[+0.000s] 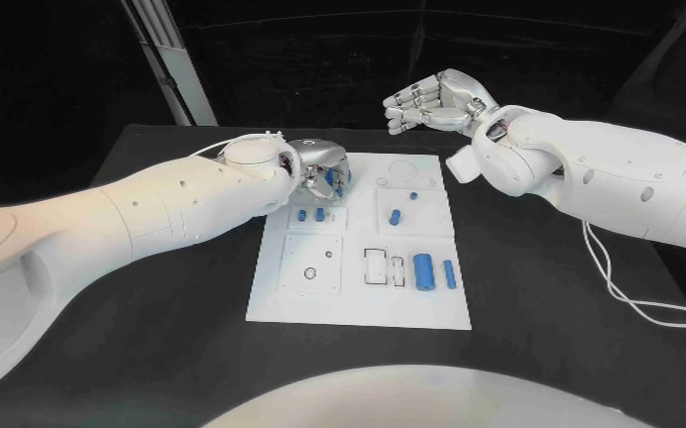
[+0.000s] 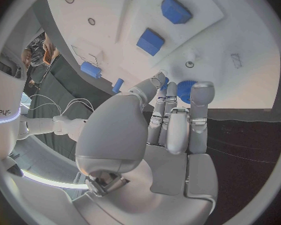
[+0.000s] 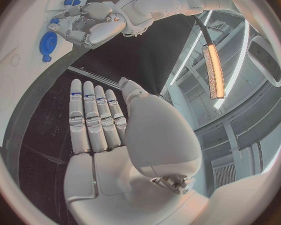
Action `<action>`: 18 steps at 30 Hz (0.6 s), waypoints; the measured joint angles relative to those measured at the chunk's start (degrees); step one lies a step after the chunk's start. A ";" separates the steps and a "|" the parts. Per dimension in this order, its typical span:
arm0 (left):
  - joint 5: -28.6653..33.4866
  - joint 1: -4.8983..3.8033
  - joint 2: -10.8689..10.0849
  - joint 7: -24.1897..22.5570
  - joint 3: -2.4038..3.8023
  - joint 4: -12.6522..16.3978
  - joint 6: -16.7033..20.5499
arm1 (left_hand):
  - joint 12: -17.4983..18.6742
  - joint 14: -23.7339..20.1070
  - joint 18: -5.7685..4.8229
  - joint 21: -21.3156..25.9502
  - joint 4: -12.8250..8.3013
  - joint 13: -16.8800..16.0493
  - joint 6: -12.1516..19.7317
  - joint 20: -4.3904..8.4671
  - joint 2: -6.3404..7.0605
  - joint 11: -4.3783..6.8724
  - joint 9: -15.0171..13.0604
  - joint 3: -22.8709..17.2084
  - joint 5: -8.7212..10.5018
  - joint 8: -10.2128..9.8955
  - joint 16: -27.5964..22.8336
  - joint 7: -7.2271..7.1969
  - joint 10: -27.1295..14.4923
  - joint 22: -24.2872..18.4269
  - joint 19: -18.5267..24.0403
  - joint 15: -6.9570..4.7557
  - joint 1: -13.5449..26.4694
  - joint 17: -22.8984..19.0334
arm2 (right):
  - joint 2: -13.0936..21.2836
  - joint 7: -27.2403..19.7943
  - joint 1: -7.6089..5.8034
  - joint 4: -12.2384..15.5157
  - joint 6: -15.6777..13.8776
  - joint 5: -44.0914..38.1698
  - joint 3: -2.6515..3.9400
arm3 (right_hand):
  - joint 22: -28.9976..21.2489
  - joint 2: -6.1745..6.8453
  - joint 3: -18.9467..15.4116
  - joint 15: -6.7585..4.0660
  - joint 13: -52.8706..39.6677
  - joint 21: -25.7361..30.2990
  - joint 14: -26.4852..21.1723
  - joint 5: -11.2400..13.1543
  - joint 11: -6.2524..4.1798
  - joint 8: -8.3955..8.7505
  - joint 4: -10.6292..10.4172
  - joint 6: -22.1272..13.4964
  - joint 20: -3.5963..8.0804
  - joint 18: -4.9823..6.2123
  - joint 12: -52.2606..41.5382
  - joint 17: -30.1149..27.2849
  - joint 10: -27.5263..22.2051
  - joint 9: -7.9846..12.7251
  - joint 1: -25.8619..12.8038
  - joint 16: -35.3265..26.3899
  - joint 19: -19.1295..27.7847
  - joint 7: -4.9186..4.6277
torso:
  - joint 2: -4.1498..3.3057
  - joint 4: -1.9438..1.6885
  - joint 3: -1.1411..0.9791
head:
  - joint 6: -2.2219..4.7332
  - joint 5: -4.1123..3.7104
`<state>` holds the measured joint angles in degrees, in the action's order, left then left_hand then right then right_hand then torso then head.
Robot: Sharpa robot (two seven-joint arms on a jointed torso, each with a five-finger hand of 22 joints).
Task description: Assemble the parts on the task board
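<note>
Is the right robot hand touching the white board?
No. In the head view the right robot hand is held up beyond the far edge of the task board, with nothing in it.

Matt white task board (image 1: 286,299), glossy blue plastic parts (image 1: 424,270), black matt table (image 1: 143,349).

We count one white rectangular task board (image 1: 361,307) on the black counter (image 1: 171,349). On it we see six small blue parts clear of the hands: two short pegs (image 1: 310,215) side by side, one small piece (image 1: 413,195), one block (image 1: 397,217), one thick cylinder (image 1: 424,271) and one thin cylinder (image 1: 447,272). There are two white arms, each with one silver hand: left (image 1: 317,172), right (image 1: 432,101).
</note>
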<state>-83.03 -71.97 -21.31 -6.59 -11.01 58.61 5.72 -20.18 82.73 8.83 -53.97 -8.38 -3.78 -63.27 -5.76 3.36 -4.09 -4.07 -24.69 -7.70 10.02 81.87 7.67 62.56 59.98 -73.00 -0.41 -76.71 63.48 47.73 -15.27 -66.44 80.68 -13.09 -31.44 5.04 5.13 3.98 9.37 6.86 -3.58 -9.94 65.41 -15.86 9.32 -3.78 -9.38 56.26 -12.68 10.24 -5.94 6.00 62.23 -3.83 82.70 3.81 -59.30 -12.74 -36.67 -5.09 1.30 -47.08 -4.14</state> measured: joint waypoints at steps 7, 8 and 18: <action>0.69 -0.03 -2.61 -0.25 0.76 1.80 1.65 | 0.34 0.00 0.00 0.00 0.00 0.00 0.00 0.00 0.00 0.00 0.02 0.00 0.00 0.00 0.00 0.00 0.00 -0.01 0.00 0.00 0.00 0.00 | -0.11 -0.04 0.00 -0.26 0.03 0.00 0.00 | 0.00 0.00 0.00 0.00 0.00 0.00 0.00 0.00 0.00 0.00 0.00 0.00 0.00 0.00 0.00 0.00 0.00 0.00 0.00 0.00 0.00 0.00 | -0.05 0.00 0.02 | 0.23 0.29; 0.82 -0.03 -2.96 -0.29 0.92 2.05 1.87 | 0.33 0.00 0.00 0.00 0.00 0.00 0.00 0.00 0.00 0.00 0.02 0.00 0.00 -0.01 0.00 0.00 0.00 -0.01 0.00 0.00 0.00 0.00 | -0.12 -0.04 0.00 -0.32 0.04 0.00 0.00 | 0.00 0.00 0.00 0.00 0.00 0.00 0.00 0.00 0.00 0.00 0.00 0.00 0.00 0.00 0.00 0.00 0.00 0.00 0.00 0.00 0.00 0.00 | -0.06 0.00 0.02 | 0.25 0.29; 1.77 -0.07 -6.40 -0.28 1.66 4.39 2.30 | 0.88 0.20 0.01 -0.31 -0.16 -0.01 0.00 0.17 0.01 -0.20 0.07 -0.15 0.00 -0.26 0.00 0.00 0.20 0.24 -0.17 0.21 0.00 0.06 | -0.17 -0.08 0.02 -0.83 0.15 0.00 -0.01 | -0.11 0.00 -0.17 0.00 0.00 0.24 0.00 0.00 0.00 0.00 0.17 0.00 -0.22 0.00 0.00 -0.12 0.00 0.00 0.00 0.00 -0.22 0.00 | -0.12 0.00 0.03 | 0.41 0.57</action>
<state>-81.25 -72.04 -27.72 -6.87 -9.34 63.00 8.02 -19.31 82.94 8.83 -54.27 -8.54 -3.79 -63.27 -5.60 3.36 -4.30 -4.00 -24.84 -7.70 9.75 81.87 7.66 62.76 60.21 -73.16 -0.20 -76.71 63.54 47.56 -15.35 -66.42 79.84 -12.94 -31.44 5.03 5.02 3.98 9.21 6.86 -3.58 -9.70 65.41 -15.86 9.32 -3.78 -9.22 56.26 -12.90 10.24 -5.93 5.88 62.23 -3.83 82.70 3.81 -59.51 -12.74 -36.79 -5.09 1.32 -46.67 -3.57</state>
